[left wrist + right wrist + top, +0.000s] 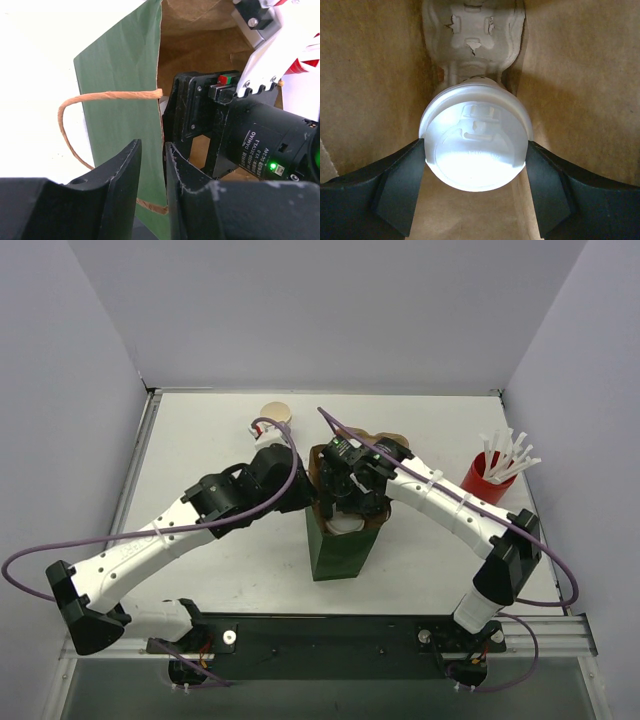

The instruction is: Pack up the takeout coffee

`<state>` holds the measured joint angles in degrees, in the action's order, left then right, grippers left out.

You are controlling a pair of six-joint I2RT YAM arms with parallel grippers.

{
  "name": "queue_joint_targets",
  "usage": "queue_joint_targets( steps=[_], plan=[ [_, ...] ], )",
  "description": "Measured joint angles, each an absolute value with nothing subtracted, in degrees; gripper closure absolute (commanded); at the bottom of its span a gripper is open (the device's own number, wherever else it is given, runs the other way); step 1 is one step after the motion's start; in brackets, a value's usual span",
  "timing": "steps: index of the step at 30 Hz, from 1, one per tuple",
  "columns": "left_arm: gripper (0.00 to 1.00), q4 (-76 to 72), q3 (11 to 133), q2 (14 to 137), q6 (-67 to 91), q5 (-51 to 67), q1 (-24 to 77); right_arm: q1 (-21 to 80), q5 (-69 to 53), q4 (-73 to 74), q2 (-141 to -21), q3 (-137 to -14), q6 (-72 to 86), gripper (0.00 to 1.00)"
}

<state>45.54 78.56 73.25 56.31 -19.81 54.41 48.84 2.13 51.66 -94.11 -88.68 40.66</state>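
The right hand gripped the takeout coffee by its lid, upright inside the green paper bag, ready for setting down. The left hand straddled the bag's wall, probably to steady its mouth. Whether it pinched the paper was unclear.

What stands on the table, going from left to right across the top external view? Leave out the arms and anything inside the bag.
Small open cup, beige inside, at the back → green paper bag → red cup of white straws.
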Motion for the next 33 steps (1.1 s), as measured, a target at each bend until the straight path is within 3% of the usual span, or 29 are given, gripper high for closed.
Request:
queue_joint_targets(
  steps=[3,7,15,20,33],
  plan=[
    [0.61,44.16,77.1,72.29,55.0,-18.5,53.8,48.86,2.15,51.62,-94.52,-88.68,40.53,0.5],
    [0.75,43.05,76.84,71.7,52.64,-17.28,53.19,48.86,2.15,51.62,-94.54,-88.68,40.49,0.5],
    [0.83,44.6,79.72,73.36,47.07,-14.92,51.2,49.23,2.17,51.33,-95.26,-88.92,40.45,0.5],
    [1.0,47.07,82.72,75.75,44.12,-13.91,50.74,49.23,2.17,51.31,-95.46,-89.08,40.45,0.5],
    [1.0,50.17,84.62,76.93,43.09,-14.55,50.52,49.98,2.74,51.44,-96.55,-90.21,40.47,0.51]
  ],
)
